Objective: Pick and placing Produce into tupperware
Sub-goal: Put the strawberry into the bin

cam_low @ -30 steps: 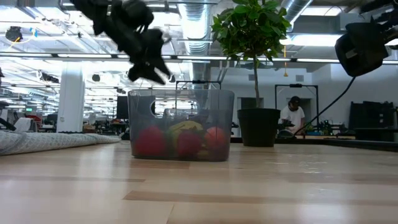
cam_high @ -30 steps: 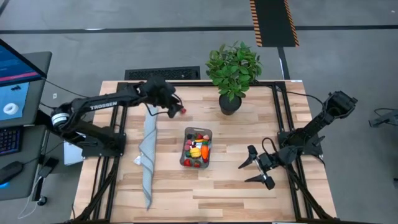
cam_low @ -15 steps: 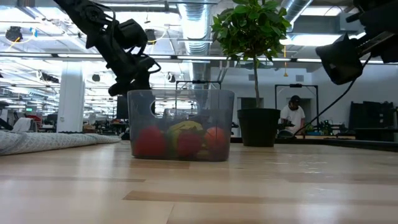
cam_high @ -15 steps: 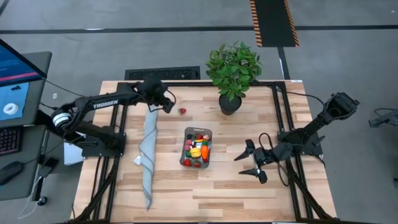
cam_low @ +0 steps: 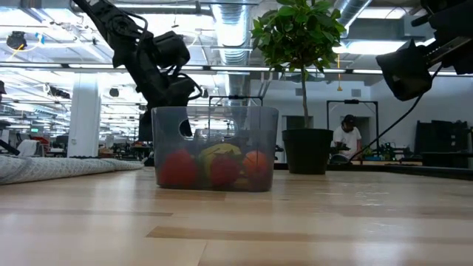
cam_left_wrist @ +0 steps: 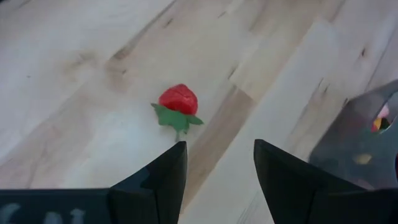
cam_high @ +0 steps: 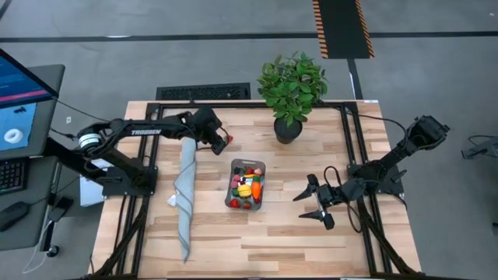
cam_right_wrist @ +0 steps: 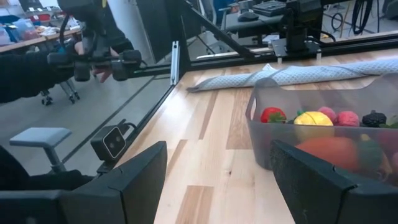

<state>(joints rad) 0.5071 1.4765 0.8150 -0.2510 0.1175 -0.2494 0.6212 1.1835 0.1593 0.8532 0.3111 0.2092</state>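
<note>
One red toy strawberry (cam_left_wrist: 178, 99) with a green leaf cap lies on the bare wood, seen in the high view as a red speck (cam_high: 229, 141) beyond the far left corner of the tupperware (cam_high: 246, 184). The clear tupperware (cam_low: 214, 148) holds several produce pieces: red, yellow, pink and an orange one (cam_right_wrist: 329, 152). My left gripper (cam_left_wrist: 217, 149) is open and low over the table; the strawberry lies just beyond one fingertip, untouched. From above, the left gripper (cam_high: 222, 142) stands right beside the strawberry. My right gripper (cam_high: 315, 204) waits open, right of the tupperware.
A long grey folded cloth strip (cam_high: 185, 190) lies left of the tupperware. A potted green plant (cam_high: 292, 89) stands near the far edge. Black frame rails (cam_high: 350, 148) run along the table's sides. A person (cam_low: 347, 140) sits in the room behind.
My left gripper drew back toward the table's left edge, leaving the strawberry lying on the wood, then came back toward it and lower. My right gripper shifted a little toward the tupperware, then held still.
</note>
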